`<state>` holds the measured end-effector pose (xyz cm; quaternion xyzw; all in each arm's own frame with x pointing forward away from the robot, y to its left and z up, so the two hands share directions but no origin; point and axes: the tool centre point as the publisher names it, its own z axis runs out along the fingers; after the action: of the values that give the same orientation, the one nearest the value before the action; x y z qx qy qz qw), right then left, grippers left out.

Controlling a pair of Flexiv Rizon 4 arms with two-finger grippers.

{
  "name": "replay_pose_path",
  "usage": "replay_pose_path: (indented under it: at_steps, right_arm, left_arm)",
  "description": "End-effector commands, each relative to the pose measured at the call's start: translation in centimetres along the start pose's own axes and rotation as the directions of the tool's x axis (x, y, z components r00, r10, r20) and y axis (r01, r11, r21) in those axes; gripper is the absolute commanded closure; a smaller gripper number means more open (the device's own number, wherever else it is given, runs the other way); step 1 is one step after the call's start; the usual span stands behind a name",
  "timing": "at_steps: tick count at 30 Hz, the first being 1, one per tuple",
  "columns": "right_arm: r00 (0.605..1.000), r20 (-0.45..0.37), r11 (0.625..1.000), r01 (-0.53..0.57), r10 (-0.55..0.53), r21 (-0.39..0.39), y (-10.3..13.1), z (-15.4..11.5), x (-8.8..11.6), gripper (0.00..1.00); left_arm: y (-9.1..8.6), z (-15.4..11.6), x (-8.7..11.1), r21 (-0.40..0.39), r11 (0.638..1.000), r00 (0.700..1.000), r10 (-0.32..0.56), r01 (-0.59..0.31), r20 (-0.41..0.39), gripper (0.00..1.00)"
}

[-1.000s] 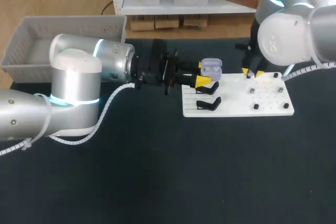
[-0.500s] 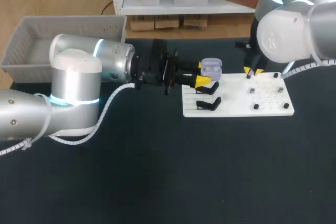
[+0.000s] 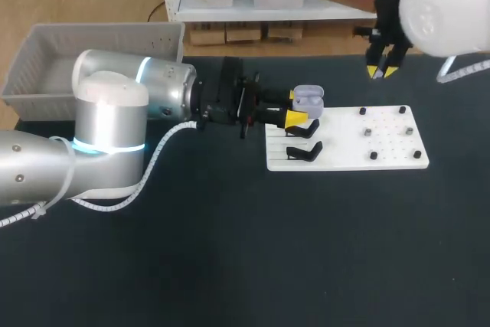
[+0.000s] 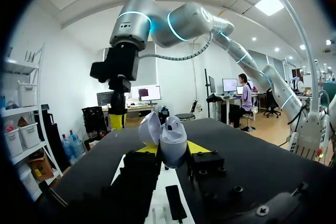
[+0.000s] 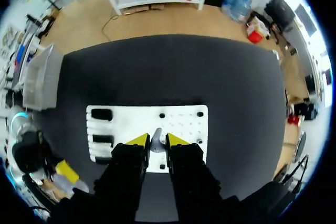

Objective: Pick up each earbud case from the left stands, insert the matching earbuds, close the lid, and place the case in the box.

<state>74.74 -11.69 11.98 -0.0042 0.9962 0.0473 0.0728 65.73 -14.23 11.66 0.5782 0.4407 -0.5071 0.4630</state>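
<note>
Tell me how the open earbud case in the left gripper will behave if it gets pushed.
The earbud case looks like smooth, rounded hard plastic, so it may slip or twist in the left gripper. Its lid stands open on a hinge; a push there would probably swing it shut. It is small, so likely light.

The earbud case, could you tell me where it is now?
In the head view, the open earbud case sits in the left gripper over the white board's left end.
</note>
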Motion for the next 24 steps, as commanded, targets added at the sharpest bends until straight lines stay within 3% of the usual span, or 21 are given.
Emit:
replay_pose_path:
  at_steps: [1,9,11,24]
  right_arm:
    - [0.981,-0.027,0.981,0.193,-0.194,-0.029,0.8,-4.4,2.0,1.00]
    - [0.896,-0.025,0.895,0.442,-0.444,-0.052,3.8,-8.3,4.1,1.00]
    - [0.852,-0.021,0.852,0.522,-0.523,-0.039,4.4,-8.9,4.8,1.00]
    - [0.847,-0.033,0.847,0.530,-0.531,-0.041,4.5,-8.9,4.8,1.00]
  left_arm:
    - [-0.1,0.0,0.0,-0.005,1.000,1.000,0.002,-0.002,0.001,1.00]
    - [-0.1,0.0,0.0,-0.005,1.000,1.000,0.002,-0.002,0.001,1.00]
    - [-0.1,0.0,0.0,-0.005,1.000,1.000,0.002,-0.002,0.001,1.00]
    - [-0.1,0.0,0.0,-0.005,1.000,1.000,0.002,-0.002,0.001,1.00]
